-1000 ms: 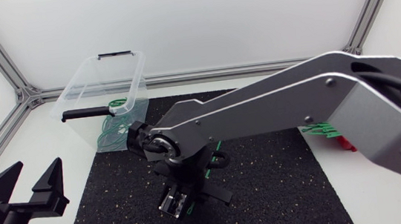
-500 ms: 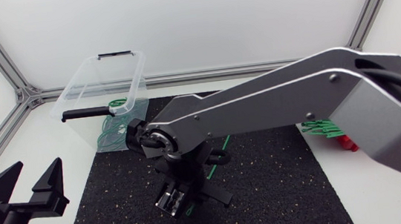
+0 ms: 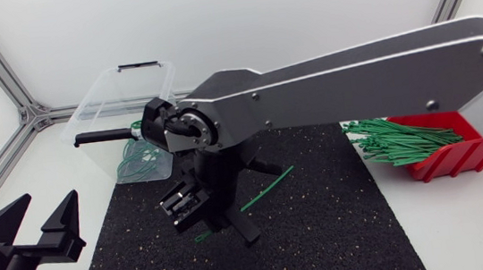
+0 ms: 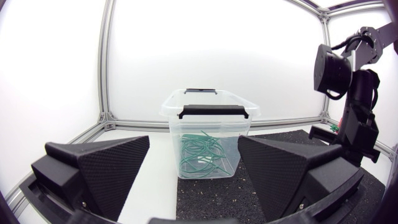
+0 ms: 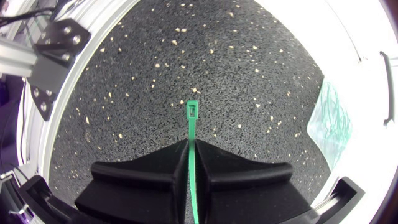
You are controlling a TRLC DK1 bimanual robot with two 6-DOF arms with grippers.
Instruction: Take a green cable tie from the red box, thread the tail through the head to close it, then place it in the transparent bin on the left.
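Beside the black mat's [image 3: 324, 234] near left corner, your left gripper [image 3: 44, 202] stands with its fingers wide apart and holds nothing. Over the mat's middle, your right gripper [image 5: 189, 147] is closed on a green cable tie [image 5: 191, 127], whose head sticks out ahead of the gripper. The transparent bin [image 3: 97, 102] stands at the mat's far left corner, and the red box [image 3: 447, 155] is past its right edge.

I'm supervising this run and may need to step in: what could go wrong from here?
1. The cable tie is pinched across its thin strip by the right jaws, so it may twist or slip.
2. It is not yet threaded, and the left jaws stand open far off; the tail may miss the small head.
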